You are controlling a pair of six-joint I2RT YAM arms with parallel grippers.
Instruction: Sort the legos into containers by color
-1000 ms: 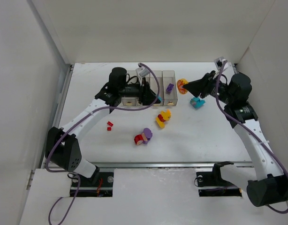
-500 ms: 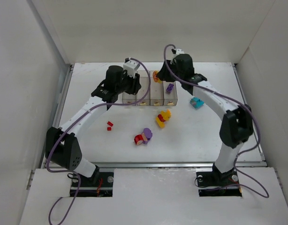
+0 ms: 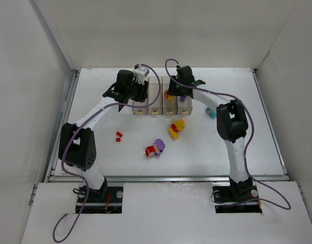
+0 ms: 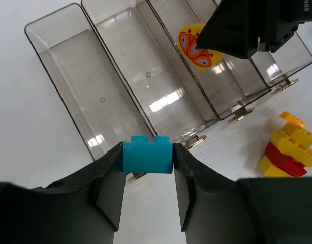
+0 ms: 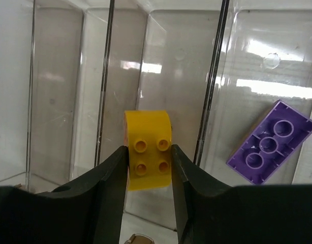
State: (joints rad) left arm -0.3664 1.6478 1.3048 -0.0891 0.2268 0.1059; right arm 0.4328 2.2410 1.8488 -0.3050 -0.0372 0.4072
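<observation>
As left claw (image 4: 148, 152) grips brick (image 4: 147, 159), bins (image 4: 80, 76) below

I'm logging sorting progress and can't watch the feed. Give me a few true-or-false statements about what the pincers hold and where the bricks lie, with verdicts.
1. The left pincer is shut on a teal brick. True.
2. The right pincer grips a red brick. False: it grips a yellow brick.
3. A purple brick lies inside one of the containers. True.
4. Every lego is already in a container or a pincer. False: a yellow-and-red clump and a red-and-purple clump, among others, lie on the table.
</observation>
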